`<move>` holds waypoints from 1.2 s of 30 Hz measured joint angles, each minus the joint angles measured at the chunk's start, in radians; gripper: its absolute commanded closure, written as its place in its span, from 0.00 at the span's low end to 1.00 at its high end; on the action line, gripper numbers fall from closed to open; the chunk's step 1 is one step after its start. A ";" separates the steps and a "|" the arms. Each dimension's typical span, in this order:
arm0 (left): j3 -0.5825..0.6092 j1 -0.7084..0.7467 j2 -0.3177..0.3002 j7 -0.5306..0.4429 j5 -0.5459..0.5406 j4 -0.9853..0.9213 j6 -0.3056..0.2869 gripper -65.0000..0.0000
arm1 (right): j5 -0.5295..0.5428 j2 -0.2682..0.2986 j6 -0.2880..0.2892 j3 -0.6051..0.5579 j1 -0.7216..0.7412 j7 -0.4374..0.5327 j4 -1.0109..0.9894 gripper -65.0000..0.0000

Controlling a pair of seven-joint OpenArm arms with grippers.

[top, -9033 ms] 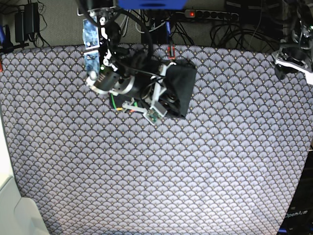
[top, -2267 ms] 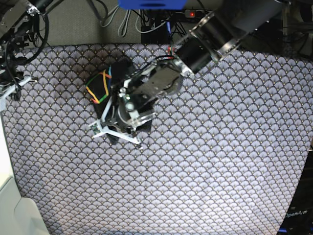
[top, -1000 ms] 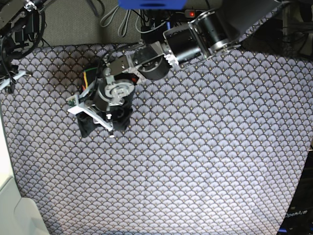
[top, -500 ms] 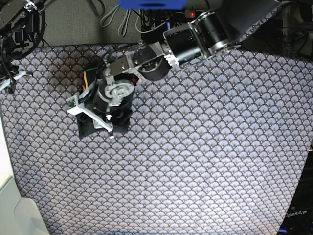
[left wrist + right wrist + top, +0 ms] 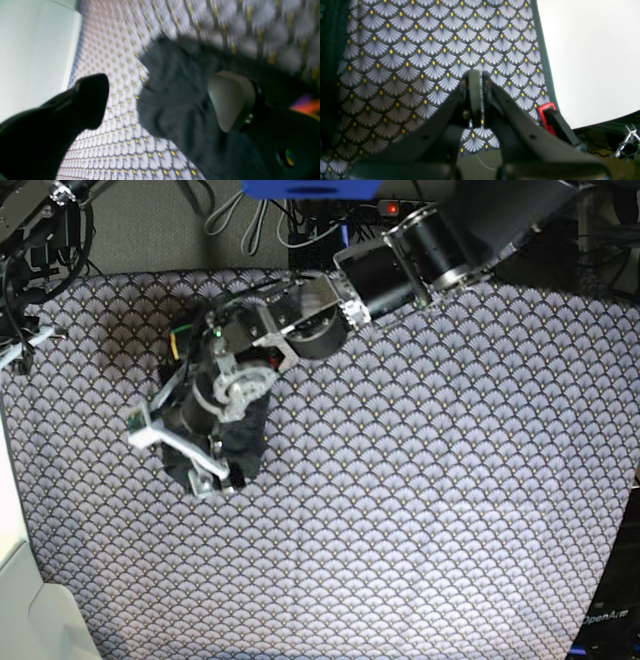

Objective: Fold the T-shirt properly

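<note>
Left tool (image 5: 172, 450) opened wider, T-shirt (image 5: 240, 442) beneath (bundled)

1. A desk (image 5: 420, 520) fills most of the base view, covered by a grey cloth (image 5: 450, 480) printed with fan scales, each tipped with a small yellow dot.
2. Behind the desk's far edge lies grey carpeted floor (image 5: 140, 230).
3. On that floor, past the far edge of the desk, sits a black power strip (image 5: 430, 210) with a lit red switch, among tangled black cables (image 5: 500, 250).
4. A blue object (image 5: 310, 188) hangs at the top centre, above the desk's far edge.
5. A white surface (image 5: 15, 580) borders the desk's near left corner.
6. A red clip (image 5: 546, 112) grips the cloth edge in the right wrist view.
7. Lighting is even, brightest toward the desk's near side.
</note>
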 measured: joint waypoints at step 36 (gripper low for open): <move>-1.111 0.622 -0.341 0.132 -0.309 0.497 0.000 0.00 | 0.005 0.066 0.005 -0.032 -0.240 0.212 -0.002 1.00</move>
